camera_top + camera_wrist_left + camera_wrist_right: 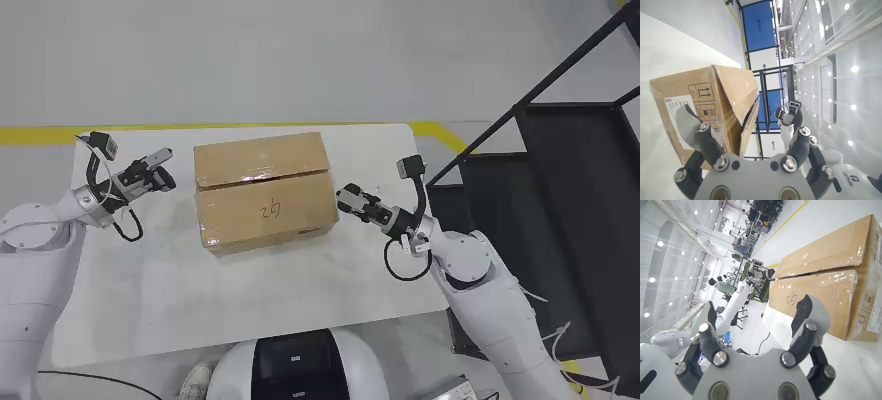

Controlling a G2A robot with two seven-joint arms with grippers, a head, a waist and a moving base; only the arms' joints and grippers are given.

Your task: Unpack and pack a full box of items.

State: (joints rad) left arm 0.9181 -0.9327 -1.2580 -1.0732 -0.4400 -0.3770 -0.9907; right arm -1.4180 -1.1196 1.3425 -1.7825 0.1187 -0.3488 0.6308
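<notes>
Table point(150, 300): a flat white slab, smooth and matte, with rounded corners.
Rack point(580, 200): a frame of thin, straight, dark metal bars and dark panels, standing off the table's right side.
Box point(263, 193): a brown cardboard oblong with sharp edges. It sat flat on the table's middle toward the far edge, lying between the two grippers.
Flaps point(819, 262): two long cardboard leaves folded down over the top, with a narrow dark seam running lengthwise between them. The edges were ragged, strips of glossy, wrinkled clear tape clung to them, and the near leaf bore a scrawled pen mark.
Left gripper point(742, 111): a grey metal palm with round screw heads and black linkage arms. Its two fingers were spread wide and held nothing, and it sat near the box's left end, apart from it.
Right gripper point(758, 303): the same build, with its fingers parted wide and empty. It sat just beside the box's right end.
Pads point(800, 311): dark and rough, with a worn, crumbly surface, set inside pale curved finger shells.
Label point(676, 117): a white paper rectangle stuck flat on the box's left end, beside printed arrow symbols.
</notes>
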